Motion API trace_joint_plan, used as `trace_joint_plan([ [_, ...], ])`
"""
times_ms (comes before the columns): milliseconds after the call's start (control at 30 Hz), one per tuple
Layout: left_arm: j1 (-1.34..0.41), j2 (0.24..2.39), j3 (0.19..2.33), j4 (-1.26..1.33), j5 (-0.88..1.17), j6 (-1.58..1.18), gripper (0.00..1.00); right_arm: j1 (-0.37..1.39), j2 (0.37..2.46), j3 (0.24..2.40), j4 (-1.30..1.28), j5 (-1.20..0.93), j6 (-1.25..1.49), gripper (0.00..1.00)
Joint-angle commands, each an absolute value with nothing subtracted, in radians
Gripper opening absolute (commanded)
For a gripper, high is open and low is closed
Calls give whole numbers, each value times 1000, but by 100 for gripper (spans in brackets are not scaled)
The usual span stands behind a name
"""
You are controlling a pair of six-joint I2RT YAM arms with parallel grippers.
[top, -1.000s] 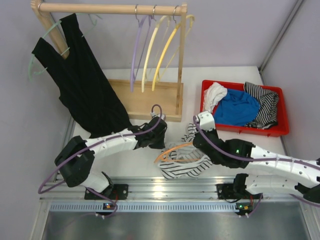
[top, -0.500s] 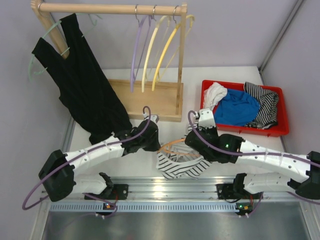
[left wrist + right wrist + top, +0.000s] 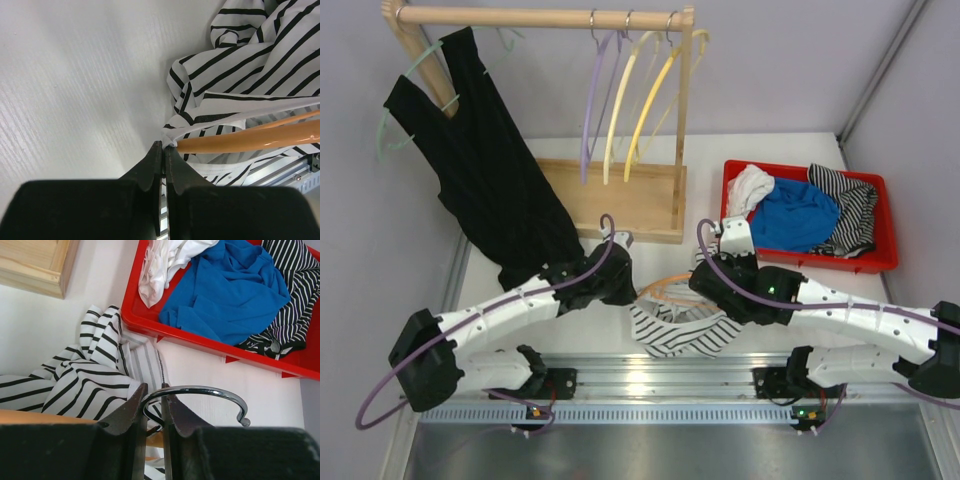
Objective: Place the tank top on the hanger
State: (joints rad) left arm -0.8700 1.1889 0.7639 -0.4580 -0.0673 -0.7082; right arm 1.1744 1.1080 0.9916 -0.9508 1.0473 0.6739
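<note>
The left pincer (image 3: 165, 146) is pinched together on the top's (image 3: 240, 55) edge, at the end of the hanger (image 3: 250, 140); how much cloth it grips is hidden. The right pincer (image 3: 155, 394) clamps the hook (image 3: 200, 390). The top lies crumpled on the bench (image 3: 75, 75), the hanger half buried in it.

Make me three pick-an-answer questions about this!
1. Where is the white, black-striped fabric tank top? A in a drawer B on the white table C on the floor
2. What colour is the middle cloth in the red plastic bin? A blue B green C pink
3. What is the right claw doing? A open B shut on a sock C shut on the metal hook of the thin orange plastic hanger
Answers: B, it lies crumpled there; A, it's blue; C, it clamps the hook.
</note>
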Motion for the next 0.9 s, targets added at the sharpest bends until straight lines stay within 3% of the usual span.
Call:
trace_joint_plan([
  [0,-868,1140,775,-480,-69,-710,0,1163,1108,1022,-965,1106,690,0],
  [867,-902,1143,1003,-581,-34,-634,0,1224,1152,1101,-795,1046,557,0],
])
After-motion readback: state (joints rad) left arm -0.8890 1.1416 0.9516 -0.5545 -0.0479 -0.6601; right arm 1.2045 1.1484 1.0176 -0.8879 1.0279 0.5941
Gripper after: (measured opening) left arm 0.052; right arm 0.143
